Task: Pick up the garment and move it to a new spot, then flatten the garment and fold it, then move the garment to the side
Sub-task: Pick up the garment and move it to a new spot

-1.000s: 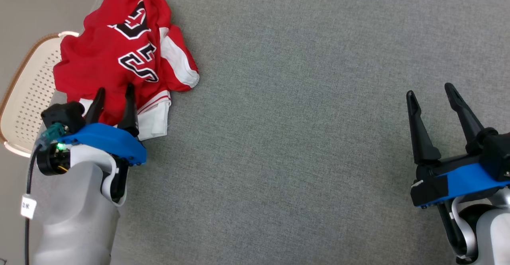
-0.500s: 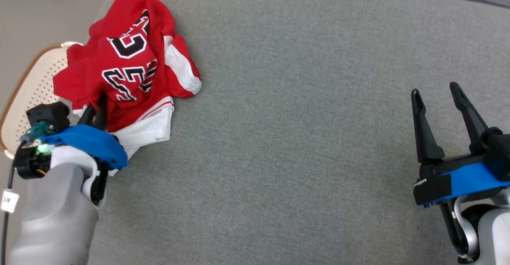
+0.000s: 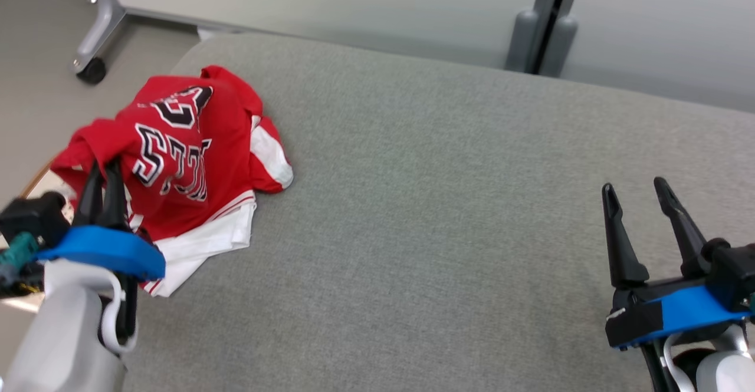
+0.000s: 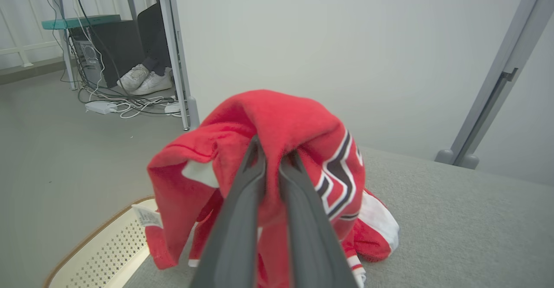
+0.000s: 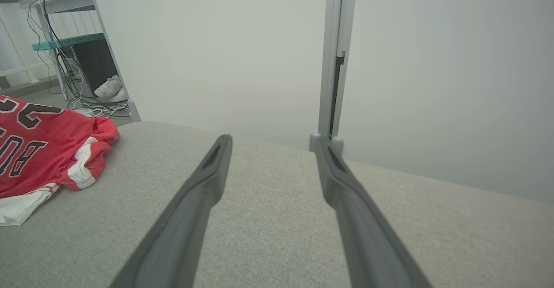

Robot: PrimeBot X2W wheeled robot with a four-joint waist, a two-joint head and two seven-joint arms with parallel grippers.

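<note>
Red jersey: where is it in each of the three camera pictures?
Head view: red jersey at the left, on the grey cushion.
Left wrist view: centre, pinched in the left gripper.
Right wrist view: left edge.
Shared landmark: the grey post behind the cushion.

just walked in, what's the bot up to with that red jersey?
The left gripper is shut on a fold of the red garment, and that fold stands raised over the fingertips. The rest of the garment lies crumpled at the left end of the grey cushion, partly over a perforated cream basket. The right gripper is open and holds nothing, over bare cushion well apart from the garment. Nothing is flattened or folded yet.
</note>
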